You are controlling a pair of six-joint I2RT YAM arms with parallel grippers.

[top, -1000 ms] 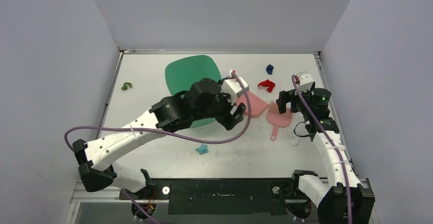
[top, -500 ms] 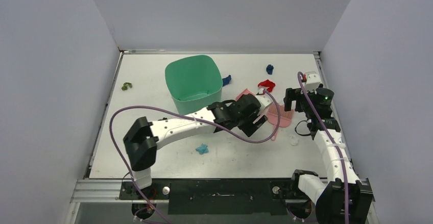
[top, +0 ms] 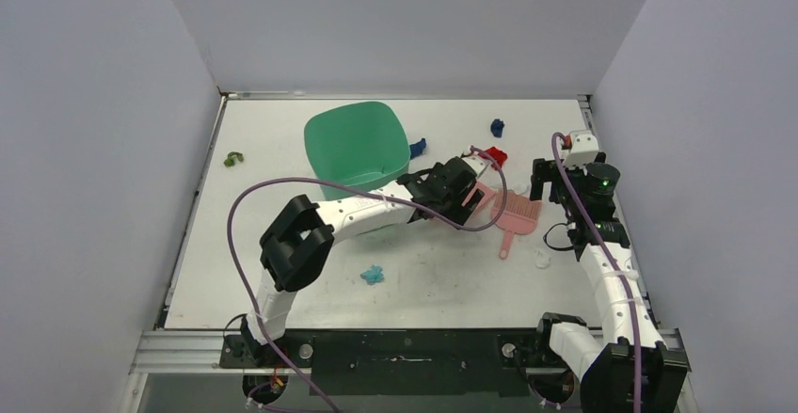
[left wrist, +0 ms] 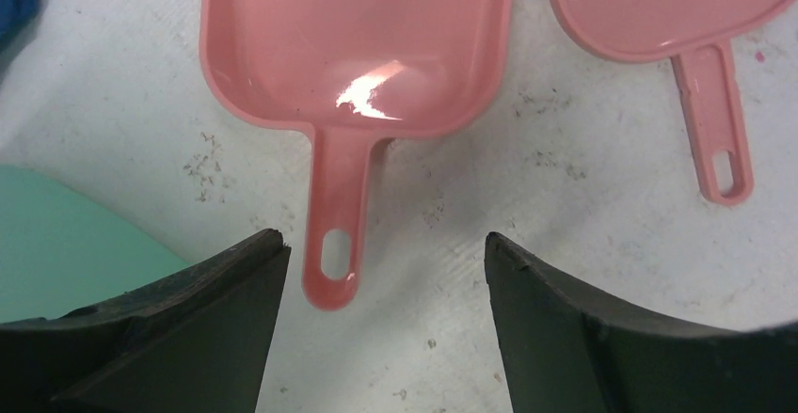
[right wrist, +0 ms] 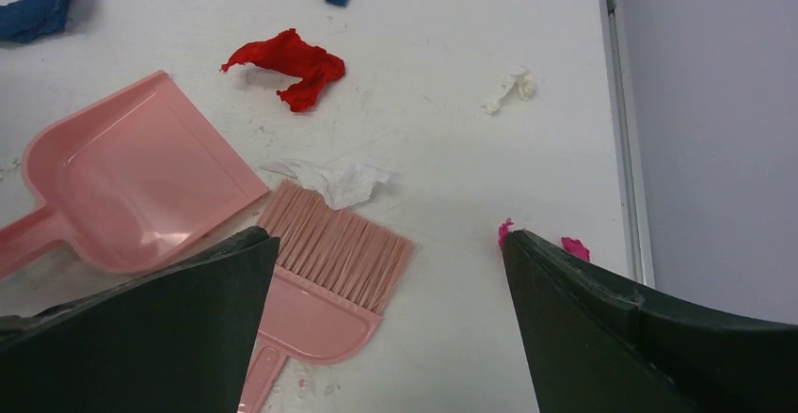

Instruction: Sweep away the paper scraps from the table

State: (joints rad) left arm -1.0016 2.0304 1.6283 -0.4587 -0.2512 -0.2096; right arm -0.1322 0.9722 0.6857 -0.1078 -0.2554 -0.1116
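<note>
paper scraps (right wrist: 287,65) lie on table (right wrist: 442,18) beside pink dustpan (right wrist: 132,187) and brush (right wrist: 325,272).

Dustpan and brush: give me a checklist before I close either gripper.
1. left gripper open: ok.
2. dustpan handle between its jaws: ok, though off-centre.
3. right gripper open: ok.
4. brush handle between its jaws: not ok; the bristles sit in the gap, and the handle runs behind one finger.
5. dustpan empty: ok.
6. white scrap apart from the brush: not ok; it lies against the bristle tips.
</note>
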